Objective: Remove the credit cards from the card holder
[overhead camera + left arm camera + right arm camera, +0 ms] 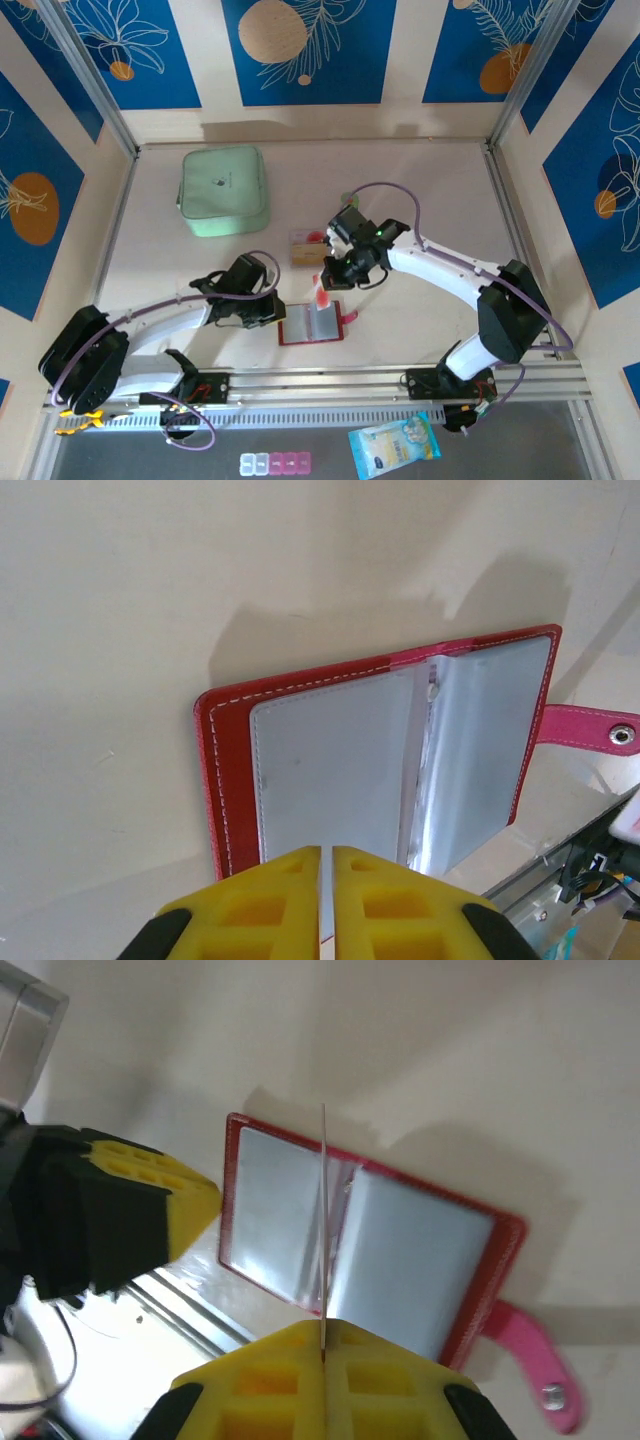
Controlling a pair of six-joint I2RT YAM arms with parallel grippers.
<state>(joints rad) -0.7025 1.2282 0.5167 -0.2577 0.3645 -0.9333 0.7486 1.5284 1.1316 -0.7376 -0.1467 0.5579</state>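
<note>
Holder (312,327) lies open and flat by the tabletop's near edge, about midway along it. Card (320,291), whitish with red, is pinched edge-on in the right gripper (323,1330), above the holder's far edge; it looks clear of the sleeves. Left gripper (322,858) sits at the holder's left edge, fingers at a narrow slit; cannot tell if it grips. Tan card (306,250) lies just beyond, toward the far edge. Likely set-down spot there; right arm is nearer.

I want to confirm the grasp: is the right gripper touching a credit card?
Touching. Right wrist view: the credit card shows edge-on, pinched between the shut jaws of the right gripper.
</note>
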